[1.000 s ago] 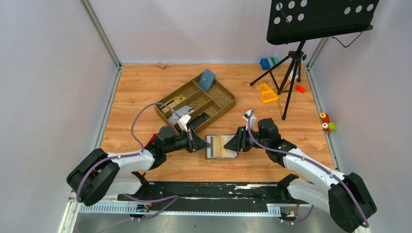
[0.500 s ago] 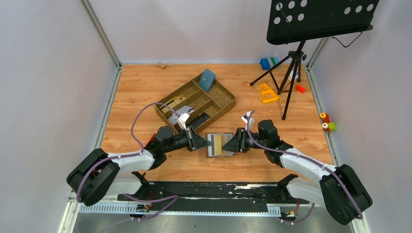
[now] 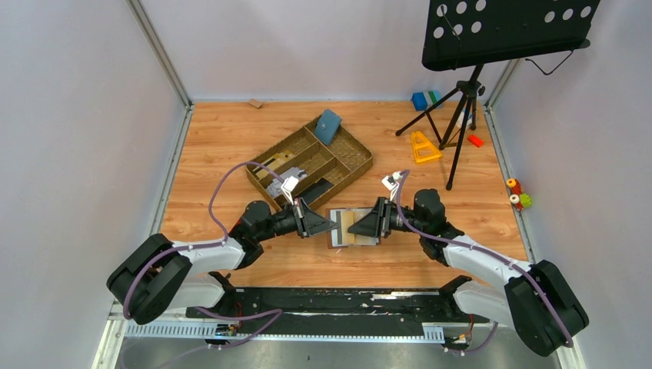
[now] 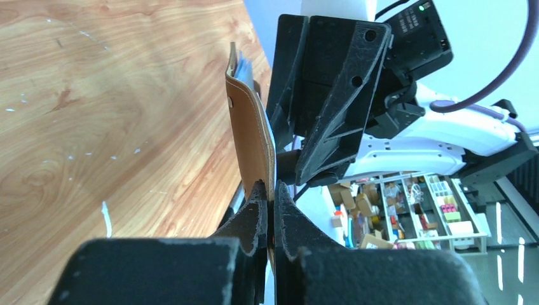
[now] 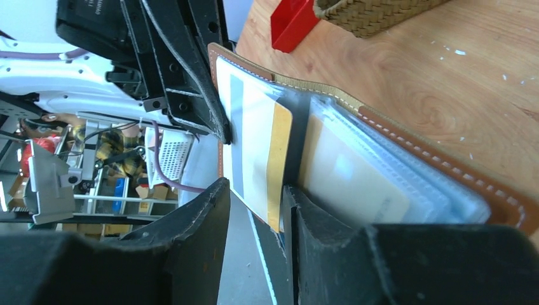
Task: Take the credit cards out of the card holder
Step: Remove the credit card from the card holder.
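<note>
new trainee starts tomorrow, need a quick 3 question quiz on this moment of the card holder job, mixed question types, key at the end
1. True or false: the card holder lies shut inside the woven tray.
2. What does the left gripper clamp? A: the holder's brown cover. B: the teal pouch. C: the red block.
3. Fill in: the card between the fingers of the right gripper has a grey stripe and a ___ stripe.

Key:
1. False. It is open, between the two grippers, outside the tray.
2. A
3. gold
</note>
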Robot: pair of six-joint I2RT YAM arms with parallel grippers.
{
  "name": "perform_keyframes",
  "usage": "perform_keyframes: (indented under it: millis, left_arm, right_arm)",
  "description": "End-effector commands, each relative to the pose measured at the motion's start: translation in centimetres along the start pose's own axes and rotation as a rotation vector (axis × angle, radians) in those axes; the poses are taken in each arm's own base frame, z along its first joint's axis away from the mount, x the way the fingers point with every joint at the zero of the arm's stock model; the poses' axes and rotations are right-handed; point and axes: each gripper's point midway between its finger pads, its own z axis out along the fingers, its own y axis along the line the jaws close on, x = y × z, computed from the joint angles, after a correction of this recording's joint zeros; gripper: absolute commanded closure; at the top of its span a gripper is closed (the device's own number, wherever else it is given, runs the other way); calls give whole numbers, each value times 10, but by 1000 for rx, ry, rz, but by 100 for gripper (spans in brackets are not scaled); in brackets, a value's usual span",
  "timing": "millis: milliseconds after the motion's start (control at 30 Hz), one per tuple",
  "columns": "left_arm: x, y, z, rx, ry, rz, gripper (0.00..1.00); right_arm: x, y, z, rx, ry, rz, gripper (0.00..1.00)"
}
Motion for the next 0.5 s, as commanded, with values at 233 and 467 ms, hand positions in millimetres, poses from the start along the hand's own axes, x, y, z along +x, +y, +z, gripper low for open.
perform_keyframes:
  millis: [233,467]
  left_arm:
    - [-10,-46,-1,251,-32,-3,100]
    - [-11,-39,-5,242,-55,-16,100]
  right_arm:
    - [-8,29,-8,-160,-45,9,77]
    - [-11,25,-16,-123,-101,-3,100]
